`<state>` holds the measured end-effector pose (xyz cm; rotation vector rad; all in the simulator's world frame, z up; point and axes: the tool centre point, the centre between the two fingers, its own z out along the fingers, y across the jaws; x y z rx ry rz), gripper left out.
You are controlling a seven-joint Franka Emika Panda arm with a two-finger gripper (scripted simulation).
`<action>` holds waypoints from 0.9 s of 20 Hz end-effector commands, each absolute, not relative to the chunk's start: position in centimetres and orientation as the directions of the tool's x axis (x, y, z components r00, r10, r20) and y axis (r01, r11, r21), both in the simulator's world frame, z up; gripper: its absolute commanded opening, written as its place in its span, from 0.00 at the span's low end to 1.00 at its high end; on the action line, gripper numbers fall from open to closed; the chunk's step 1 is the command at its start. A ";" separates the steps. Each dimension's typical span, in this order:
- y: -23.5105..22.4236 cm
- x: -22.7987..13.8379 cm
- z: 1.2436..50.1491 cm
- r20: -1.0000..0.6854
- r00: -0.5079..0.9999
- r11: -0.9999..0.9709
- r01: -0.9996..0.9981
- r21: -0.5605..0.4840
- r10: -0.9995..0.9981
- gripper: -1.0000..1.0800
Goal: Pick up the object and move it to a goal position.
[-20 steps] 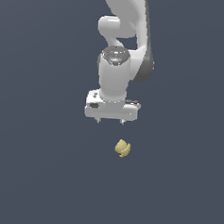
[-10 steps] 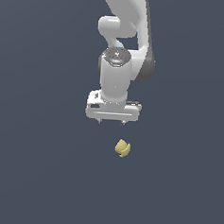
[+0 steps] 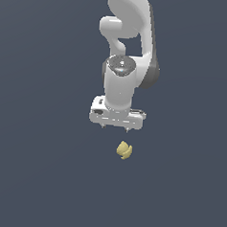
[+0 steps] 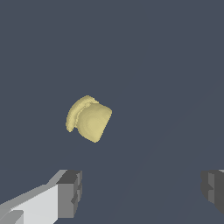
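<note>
The object [image 3: 124,150] is a small pale-yellow lumpy item with curved lobes, lying on the dark floor. In the exterior view it sits just below my white gripper [image 3: 115,128] and a little toward that view's right. The gripper is open and empty, with its short fingertips [image 3: 128,131] pointing down and apart from the object. In the wrist view the object [image 4: 89,118] lies ahead of the two dark finger pads [image 4: 70,192], outside the gap between them, nearer one pad than the other.
A plain dark grey floor [image 3: 34,177] fills both views. The white arm [image 3: 128,39] rises behind the gripper.
The gripper has shifted very slightly. The object has not moved.
</note>
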<state>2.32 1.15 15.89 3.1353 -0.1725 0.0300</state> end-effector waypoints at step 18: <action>5.6 6.4 10.2 0.002 0.884 -0.884 -0.468 -0.002 -0.468 0.96</action>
